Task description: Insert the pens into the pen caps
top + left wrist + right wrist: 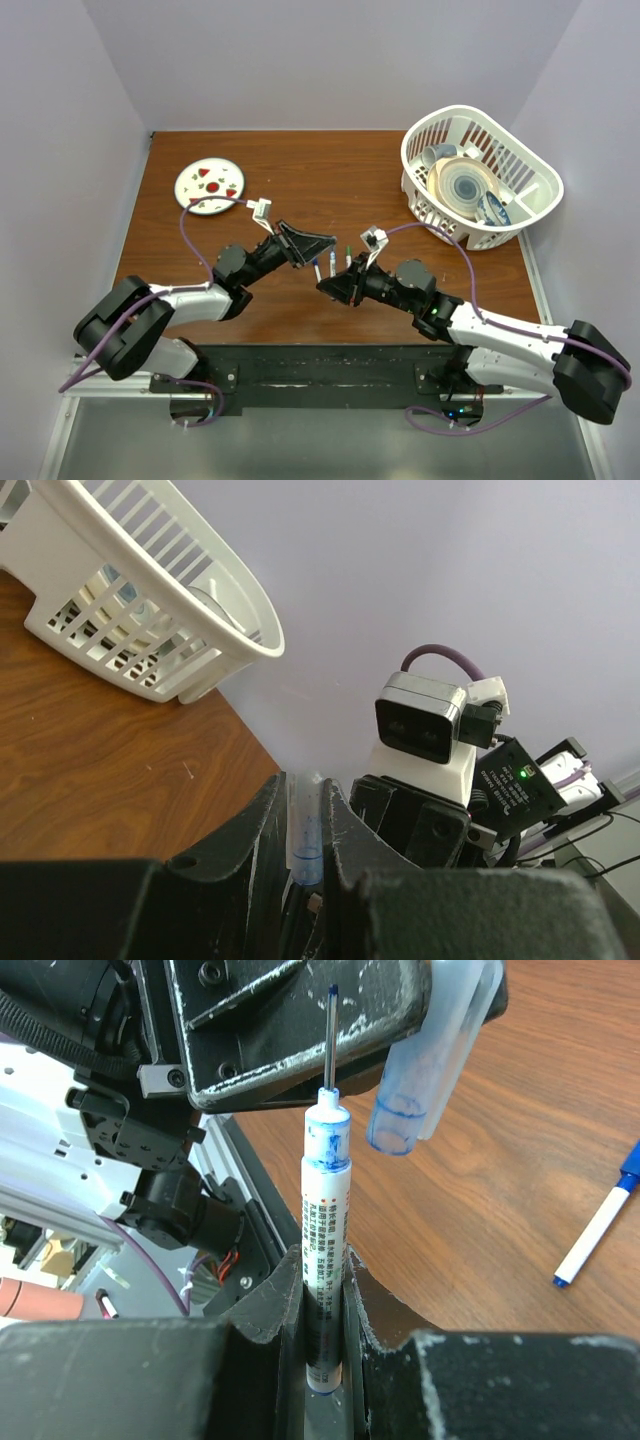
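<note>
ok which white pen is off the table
The white-barrelled pen with bare blue tip, clamped in the jaws of the right gripper; another white pen lies on the brown wooden table.

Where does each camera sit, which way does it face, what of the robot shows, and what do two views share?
Top: above and behind the bases, looking down at the table; left arm and right arm show.
Left wrist: on the left arm, facing the right arm and basket; own fingers shut on the cap.
Right wrist: on the right arm, facing the left arm; own fingers shut on a pen.
Shared: both wrist views show the cap.
</note>
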{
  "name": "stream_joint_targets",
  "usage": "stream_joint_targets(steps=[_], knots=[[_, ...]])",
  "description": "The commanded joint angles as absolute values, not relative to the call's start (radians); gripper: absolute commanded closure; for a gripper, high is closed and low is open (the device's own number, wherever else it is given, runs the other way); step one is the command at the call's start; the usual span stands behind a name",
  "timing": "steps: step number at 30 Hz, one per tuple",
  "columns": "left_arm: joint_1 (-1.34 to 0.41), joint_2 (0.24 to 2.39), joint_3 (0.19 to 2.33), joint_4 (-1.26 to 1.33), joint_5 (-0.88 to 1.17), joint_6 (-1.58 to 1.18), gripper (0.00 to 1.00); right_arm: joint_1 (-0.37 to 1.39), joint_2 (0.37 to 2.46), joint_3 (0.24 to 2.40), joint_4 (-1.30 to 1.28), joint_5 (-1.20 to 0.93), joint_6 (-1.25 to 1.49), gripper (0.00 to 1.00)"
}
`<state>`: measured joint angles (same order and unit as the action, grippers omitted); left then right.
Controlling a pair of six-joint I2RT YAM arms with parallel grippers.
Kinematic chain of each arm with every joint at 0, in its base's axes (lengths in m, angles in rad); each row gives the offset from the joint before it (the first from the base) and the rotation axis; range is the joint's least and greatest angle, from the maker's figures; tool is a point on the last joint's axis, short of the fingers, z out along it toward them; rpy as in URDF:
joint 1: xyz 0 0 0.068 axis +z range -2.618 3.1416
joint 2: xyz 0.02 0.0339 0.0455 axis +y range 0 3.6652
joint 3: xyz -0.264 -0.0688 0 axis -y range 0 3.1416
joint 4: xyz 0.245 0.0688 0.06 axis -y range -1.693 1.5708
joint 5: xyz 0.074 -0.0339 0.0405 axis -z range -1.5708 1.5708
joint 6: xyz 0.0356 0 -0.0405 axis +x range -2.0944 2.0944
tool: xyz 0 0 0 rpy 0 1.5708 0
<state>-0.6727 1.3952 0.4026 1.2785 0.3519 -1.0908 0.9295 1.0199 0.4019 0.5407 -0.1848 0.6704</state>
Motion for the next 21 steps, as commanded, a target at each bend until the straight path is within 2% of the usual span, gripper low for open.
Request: stream_joint_targets(steps=[1,21], knots=[[-0.68,1.384,0.39,1.474,0.315,-1.098,1.0,0.934,1.011,0.436,0.557,-0.169,0.661,1.0],[-0.678,1.292,0.445,1.401,0.255,-1.065,1.0,1.002,1.009,0.393,0.586,-0.152,0.704,1.0]])
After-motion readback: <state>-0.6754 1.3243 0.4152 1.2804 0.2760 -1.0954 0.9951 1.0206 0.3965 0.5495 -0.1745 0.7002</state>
